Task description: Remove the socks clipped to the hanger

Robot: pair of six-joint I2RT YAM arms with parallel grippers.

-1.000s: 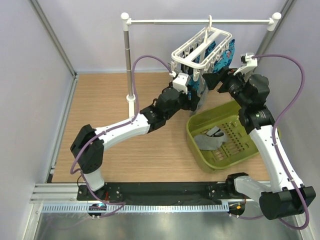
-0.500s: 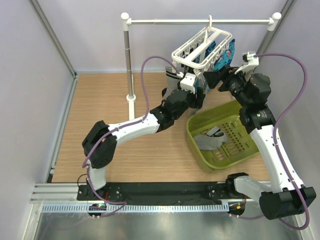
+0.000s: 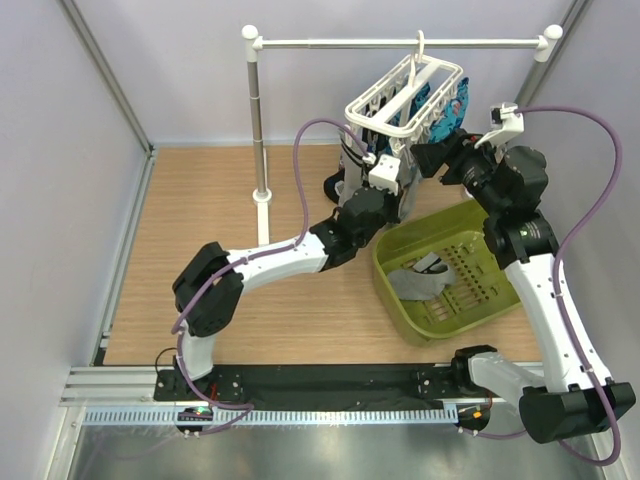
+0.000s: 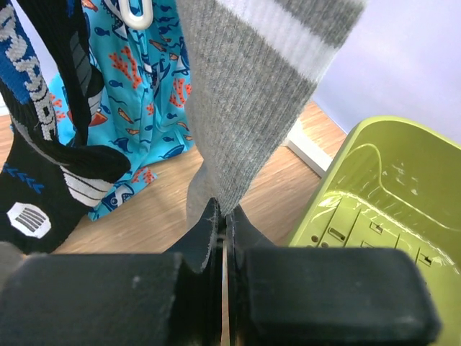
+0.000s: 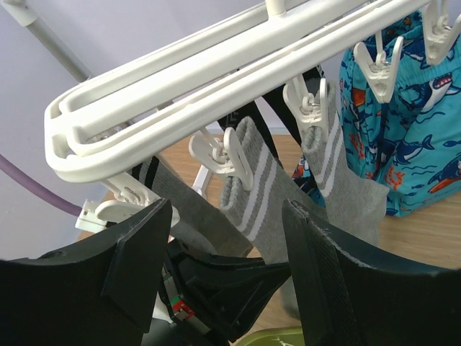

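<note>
A light wooden surface [image 3: 200, 200] fills the floor of the walled cell. A yellow-green plastic basket [image 3: 384, 272] sits on its right half, turned at an angle. The white foot of a rail stand [image 3: 262, 197] rests near the middle, towards the back, well left of the basket.

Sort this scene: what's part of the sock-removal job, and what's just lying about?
Job:
- grey sock, pinched in the left gripper
- black socks
- hanger, right gripper open near it
- green basket, likely the drop spot

Just there:
- blue patterned cloth
- rail stand
</note>
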